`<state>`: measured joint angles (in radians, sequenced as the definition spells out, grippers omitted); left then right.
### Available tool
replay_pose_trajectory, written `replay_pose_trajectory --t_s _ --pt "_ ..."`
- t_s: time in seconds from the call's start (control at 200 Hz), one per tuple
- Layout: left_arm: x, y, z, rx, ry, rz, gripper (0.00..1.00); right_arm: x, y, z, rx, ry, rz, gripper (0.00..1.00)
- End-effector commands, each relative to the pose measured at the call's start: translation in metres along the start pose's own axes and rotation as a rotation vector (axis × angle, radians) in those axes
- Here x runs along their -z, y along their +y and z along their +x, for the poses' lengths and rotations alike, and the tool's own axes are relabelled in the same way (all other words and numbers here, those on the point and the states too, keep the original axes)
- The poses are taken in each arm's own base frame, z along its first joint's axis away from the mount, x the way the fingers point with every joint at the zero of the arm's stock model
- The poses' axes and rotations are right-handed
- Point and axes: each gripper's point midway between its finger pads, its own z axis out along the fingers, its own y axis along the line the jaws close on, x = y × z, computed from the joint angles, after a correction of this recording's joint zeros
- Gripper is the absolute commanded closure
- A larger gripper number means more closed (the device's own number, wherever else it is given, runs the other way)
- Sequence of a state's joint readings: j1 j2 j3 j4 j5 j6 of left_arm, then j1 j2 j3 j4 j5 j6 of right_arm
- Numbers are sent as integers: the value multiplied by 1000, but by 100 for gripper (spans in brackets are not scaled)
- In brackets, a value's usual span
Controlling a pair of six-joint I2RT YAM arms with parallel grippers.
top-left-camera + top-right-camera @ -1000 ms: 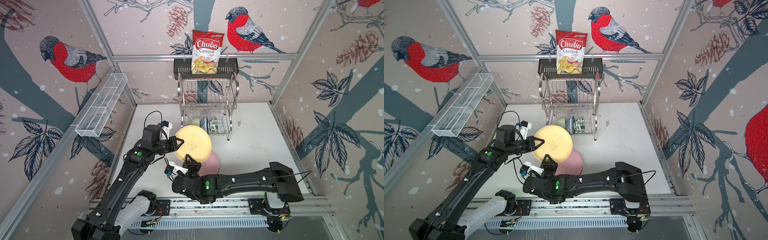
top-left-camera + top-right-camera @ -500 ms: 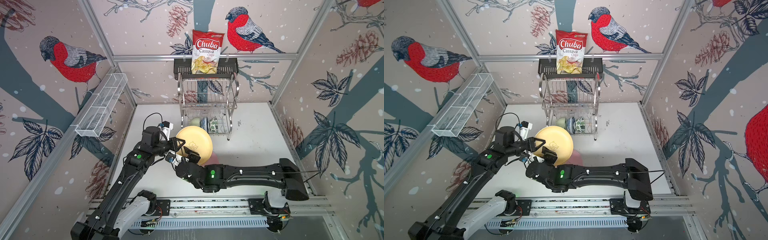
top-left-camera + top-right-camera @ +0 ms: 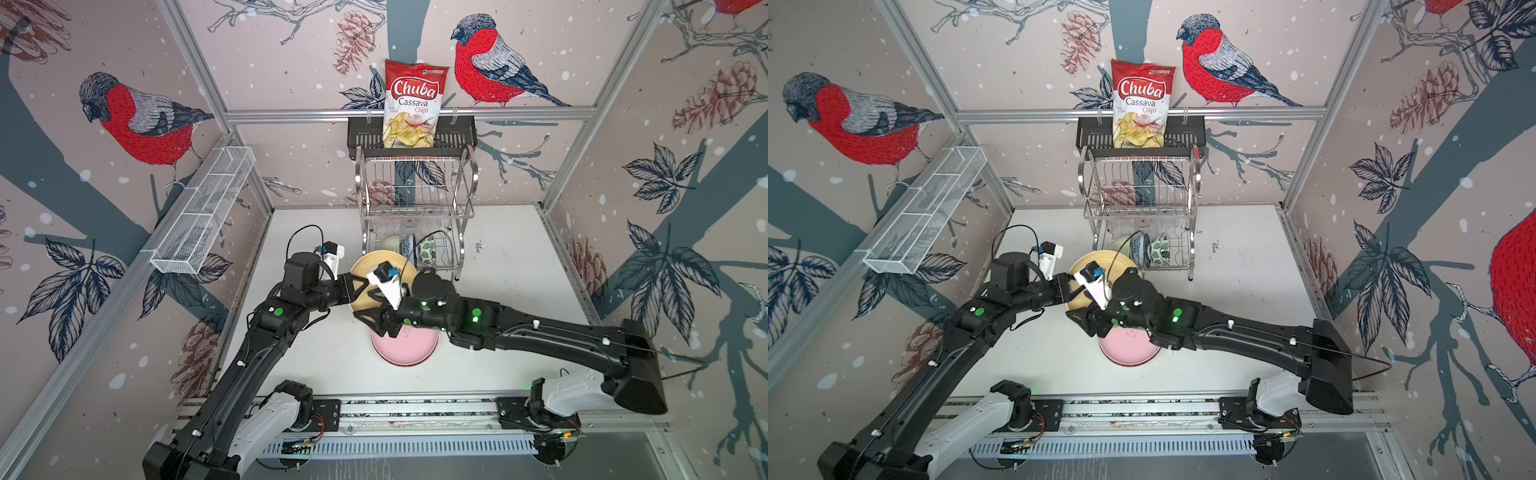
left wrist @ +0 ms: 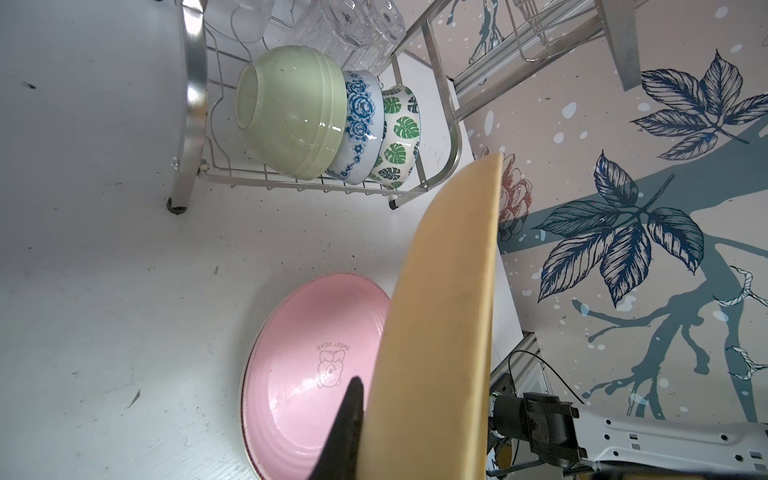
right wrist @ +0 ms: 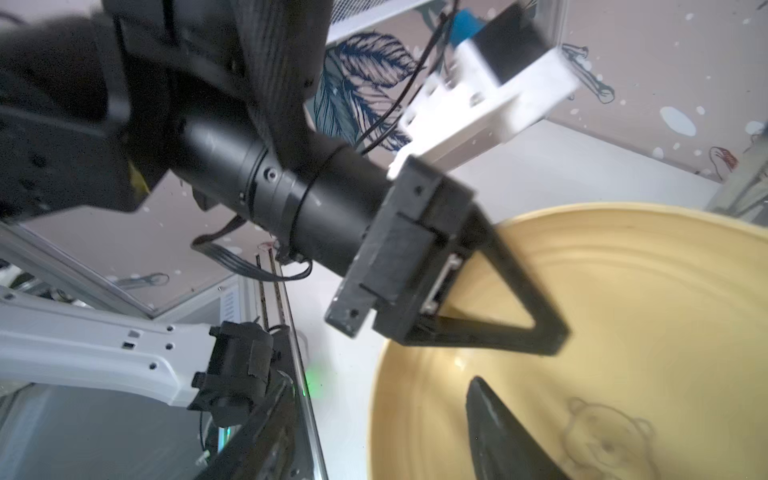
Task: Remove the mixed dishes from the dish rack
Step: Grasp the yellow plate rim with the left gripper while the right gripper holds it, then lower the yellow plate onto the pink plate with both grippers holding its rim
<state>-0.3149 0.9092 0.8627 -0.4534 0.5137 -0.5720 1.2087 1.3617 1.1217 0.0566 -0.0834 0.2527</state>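
While the left end effector (image 3: 359, 287) pinches the rim of the yellow plate (image 4: 444, 311) and holds it tilted, the right end effector (image 3: 365, 309) is just beside it with its fingers spread, closed on nothing. One of these fingers (image 5: 498, 432) stands before the inner face of the yellow plate, near a faint bear print (image 5: 606, 440); whether it touches the plate I cannot tell.

Under the right end effector a pink plate (image 3: 405, 347) lies flat on the worktop (image 3: 511, 291).

Farther from both end effectors, past the yellow plate, stands the steel dish rack (image 3: 415, 212). In its lower tier three bowls lean on edge, touching one another: a pale green bowl (image 4: 291, 112), a blue flowered bowl (image 4: 361, 120) and a leaf-print bowl (image 4: 399, 133). Behind them is clear glass (image 4: 353, 29).

Farthest away, above the rack, a bag of chips (image 3: 413, 104) stands in a black shelf basket (image 3: 365, 133).
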Motion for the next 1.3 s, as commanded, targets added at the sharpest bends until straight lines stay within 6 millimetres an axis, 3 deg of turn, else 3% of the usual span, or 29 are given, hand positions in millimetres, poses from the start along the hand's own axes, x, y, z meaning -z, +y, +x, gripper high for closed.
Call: replay_pose_trajectory --t_s 0.0,0.15,0.225,0.305,0.465,0.64,0.79,0.981,1.106,1.221,1.296 --pt "2 -8 -15 -22 -59 29 100 22 -9 -24 -83 -98 -21 34" --pt "5 -11 -18 -23 -78 38 100 60 -91 -23 -211 -164 268 32" --pt "8 -13 -19 -25 -86 45 100 73 -128 -8 -298 -128 370 32" --pt "10 -15 -21 -32 -98 50 100 79 -149 11 -367 -89 414 32" --pt "10 -18 -25 -28 -112 65 100 65 -146 36 -449 -49 323 33" --pt "7 -20 -26 -21 -113 85 100 35 -138 55 -515 28 227 36" --pt "8 -20 -23 -23 -110 96 100 19 -136 51 -517 39 189 39" --pt "9 -20 -19 -30 -102 101 100 15 -136 41 -518 12 183 43" --pt "12 -19 -18 -43 -105 94 100 14 -140 42 -539 12 199 58" --pt "14 -19 -17 -43 -110 96 100 15 -143 44 -554 12 221 82" --pt "15 -18 -16 -45 -118 92 100 16 -146 46 -560 19 242 92"
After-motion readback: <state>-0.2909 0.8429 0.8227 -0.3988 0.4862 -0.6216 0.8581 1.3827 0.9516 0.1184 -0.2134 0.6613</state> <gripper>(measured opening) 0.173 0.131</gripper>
